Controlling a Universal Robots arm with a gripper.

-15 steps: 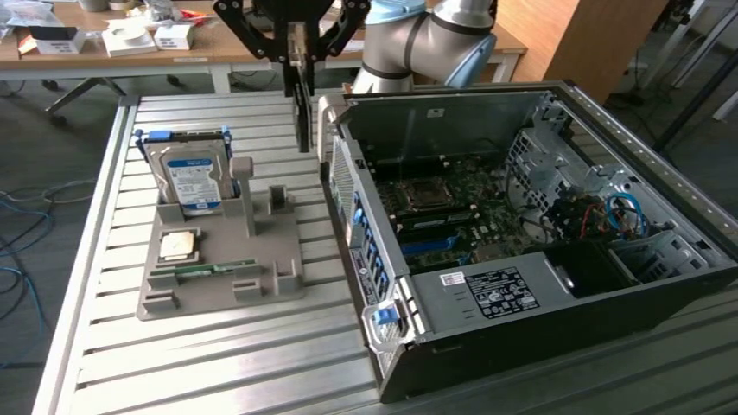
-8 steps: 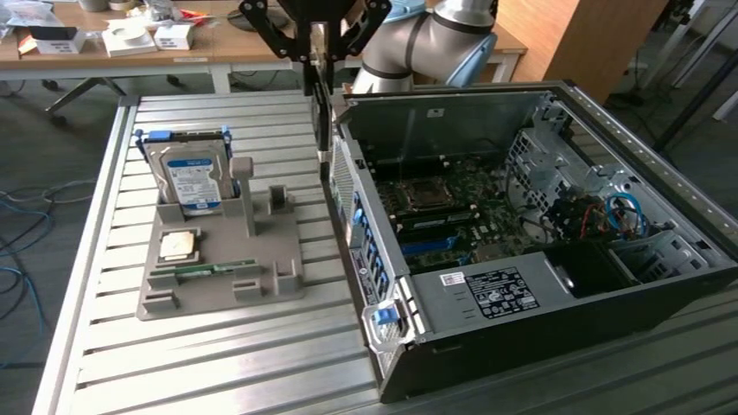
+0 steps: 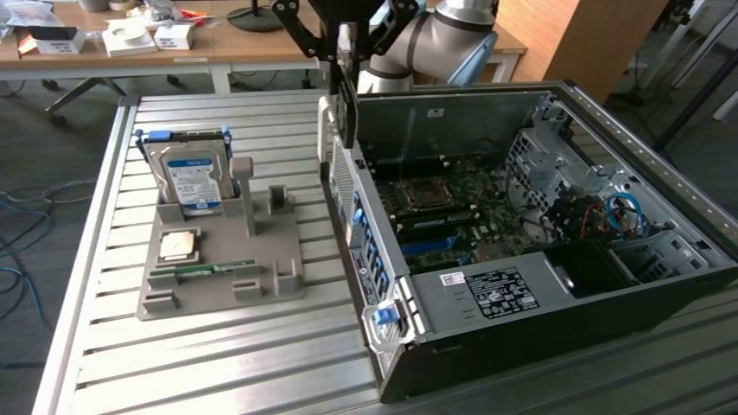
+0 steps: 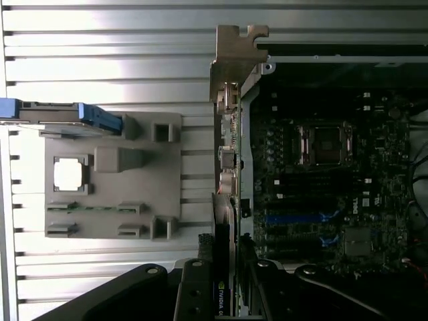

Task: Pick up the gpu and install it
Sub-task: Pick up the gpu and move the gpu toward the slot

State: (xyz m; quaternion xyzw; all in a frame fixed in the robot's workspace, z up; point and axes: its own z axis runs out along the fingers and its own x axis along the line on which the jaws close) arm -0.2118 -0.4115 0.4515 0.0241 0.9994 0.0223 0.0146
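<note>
The gpu [image 3: 345,108] hangs on edge from my gripper [image 3: 346,60], which is shut on its upper part. The dark board points down, and its silver bracket [image 3: 327,130] sits at the end away from the exterior camera. The card hovers just above the rear wall of the open computer case [image 3: 461,112], over the case's back edge. In the wrist view the gpu [image 4: 227,160] appears edge-on between my fingers [image 4: 194,287], with its bracket [image 4: 235,60] at the far end. Beside it lies the motherboard [image 4: 321,187] with blue slots [image 4: 294,217].
A grey holder [image 3: 219,259] on the slatted metal table [image 3: 231,363] carries a silver hard drive [image 3: 190,177], a CPU [image 3: 179,246] and a green RAM stick [image 3: 213,270]. Cables [image 3: 600,216] and drive cages fill the case's right side. A cluttered desk [image 3: 150,39] stands behind.
</note>
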